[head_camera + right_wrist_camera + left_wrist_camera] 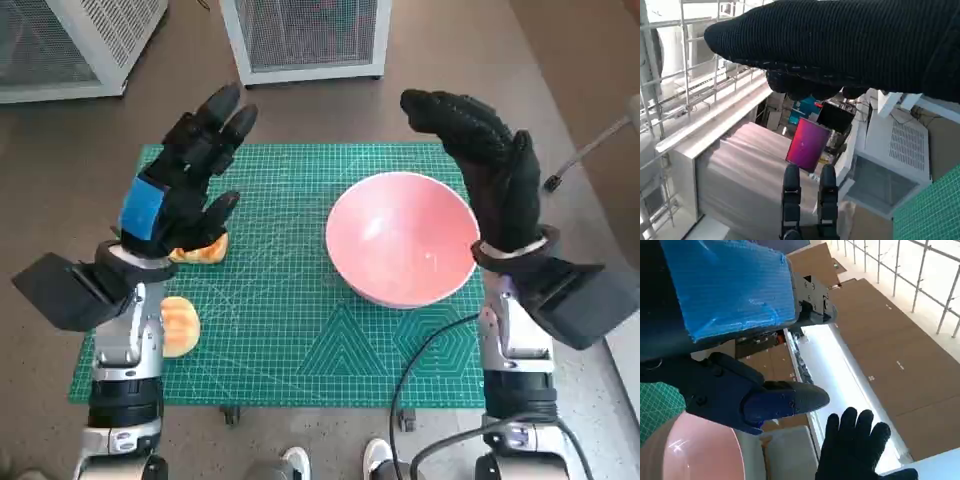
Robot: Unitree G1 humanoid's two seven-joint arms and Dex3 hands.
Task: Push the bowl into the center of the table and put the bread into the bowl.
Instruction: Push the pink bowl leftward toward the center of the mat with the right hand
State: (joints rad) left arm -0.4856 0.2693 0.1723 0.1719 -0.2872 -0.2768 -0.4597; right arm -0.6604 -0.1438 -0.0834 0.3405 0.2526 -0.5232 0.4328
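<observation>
A pink bowl (402,238) sits on the green cutting mat (290,330), right of its middle; its rim (695,450) also shows in the left wrist view. Two pieces of bread lie at the mat's left: one (202,250) partly under my left hand, another (180,326) beside my left forearm. My left hand (185,180) hovers over the mat's left side, fingers spread, holding nothing. My right hand (492,165) is raised just beyond the bowl's right rim, fingers extended, empty; the glove (855,447) shows in the left wrist view too.
Two white mesh-sided cabinets (305,35) stand on the floor beyond the table. A black cable (420,365) loops over the mat's front right. A person's shoes (335,462) show below the table's front edge.
</observation>
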